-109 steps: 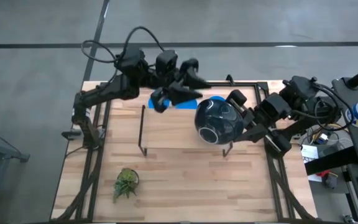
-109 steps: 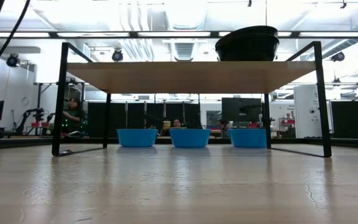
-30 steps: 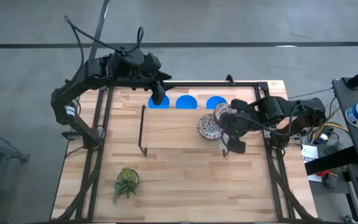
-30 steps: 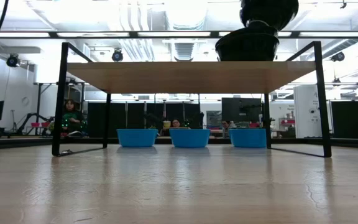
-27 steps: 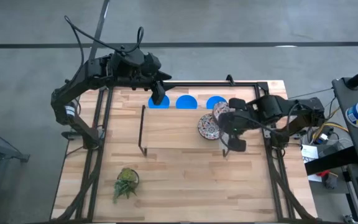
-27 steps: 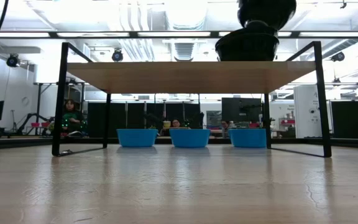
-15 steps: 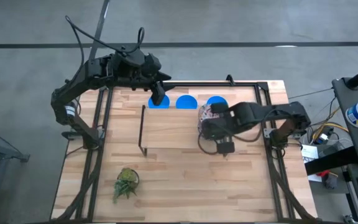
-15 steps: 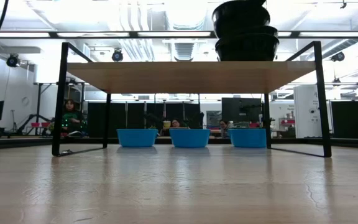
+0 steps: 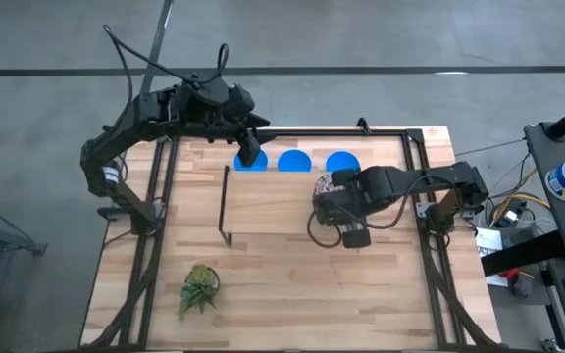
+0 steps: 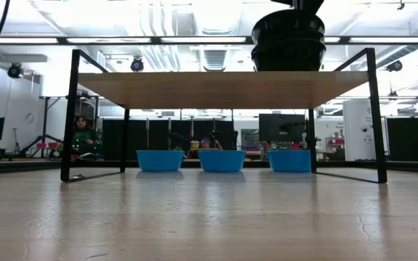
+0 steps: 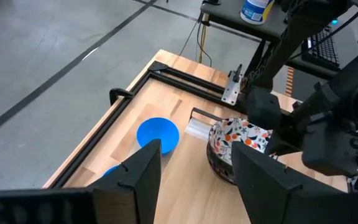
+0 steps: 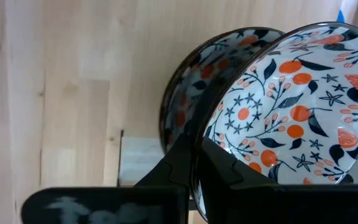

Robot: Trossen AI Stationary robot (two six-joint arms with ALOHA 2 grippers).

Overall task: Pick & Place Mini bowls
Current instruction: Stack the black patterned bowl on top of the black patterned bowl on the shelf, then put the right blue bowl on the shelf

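Note:
A wooden shelf point(image 9: 268, 211) on black legs stands on the table. Three blue mini bowls point(image 9: 293, 160) point(image 10: 221, 160) sit in a row on the table under its far edge. On the shelf's right part a patterned mini bowl point(image 12: 188, 87) stands. My right gripper point(image 9: 330, 191) is shut on a second patterned bowl point(image 12: 291, 99) right over it. In the low view the two show as a dark stack point(image 10: 289, 43). My left gripper point(image 9: 253, 149) point(image 11: 197, 180) hangs open above the leftmost blue bowl point(image 11: 157, 134). My right gripper pinches the upper patterned bowl by its rim point(image 12: 211, 121), one finger point(image 12: 173, 165) outside the wall and the other inside. The fingers come from above, slanting in from the table's right. The bowl sits slightly off-centre in the lower bowl point(image 10: 289, 54) on the shelf.
A small green plant point(image 9: 199, 287) stands near the table's near-left corner. The shelf's black frame point(image 10: 71, 116) and the table's black rail point(image 9: 381, 130) border the work area. Bare shelf top lies left of the bowls. People and monitors show in the room behind.
My right gripper has swung toward the table's left and come down, still shut on the patterned bowl. That bowl hung above and right of the one on the shelf; now it sits down in it as a stack. The left arm has come down and drawn back toward the table's left.

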